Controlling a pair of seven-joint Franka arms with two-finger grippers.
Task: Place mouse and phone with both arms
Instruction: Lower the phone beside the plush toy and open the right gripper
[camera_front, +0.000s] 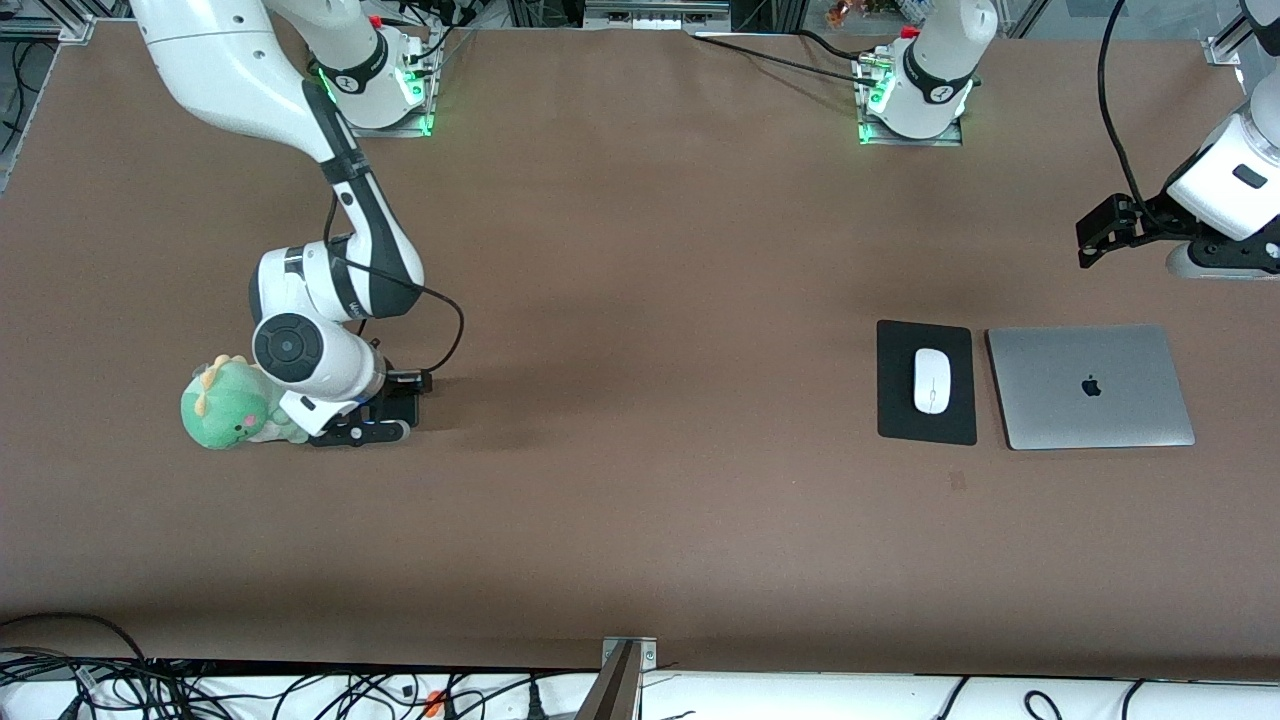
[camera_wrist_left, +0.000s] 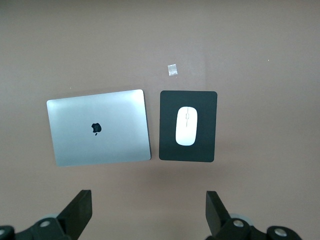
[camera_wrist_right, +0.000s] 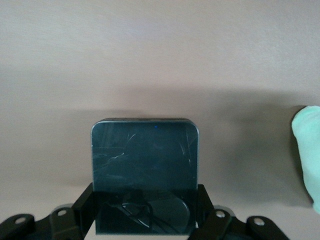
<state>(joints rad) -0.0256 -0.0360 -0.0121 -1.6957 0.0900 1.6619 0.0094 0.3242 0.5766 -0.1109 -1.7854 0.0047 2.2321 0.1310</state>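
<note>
The right end effector (camera_front: 398, 408) is a little above the table (camera_front: 640, 400) toward the right arm's end, its fingers (camera_wrist_right: 85, 207) closed on the two long edges of the phone (camera_wrist_right: 145, 175), a flat black rectangle with a scratched glossy face. Just beside that end effector sits a green plush toy (camera_front: 228, 405), partly under the right arm's wrist. The left end effector (camera_front: 1100, 232) hangs in the air over the table near the left arm's end, its fingers (camera_wrist_left: 80, 210) spread wide with nothing between them. The white mouse (camera_front: 931, 380) lies in the middle of a black mouse pad (camera_front: 926, 330), and a closed silver laptop (camera_front: 1090, 386) lies flat just beside the pad, toward the left arm's end of the table.
</note>
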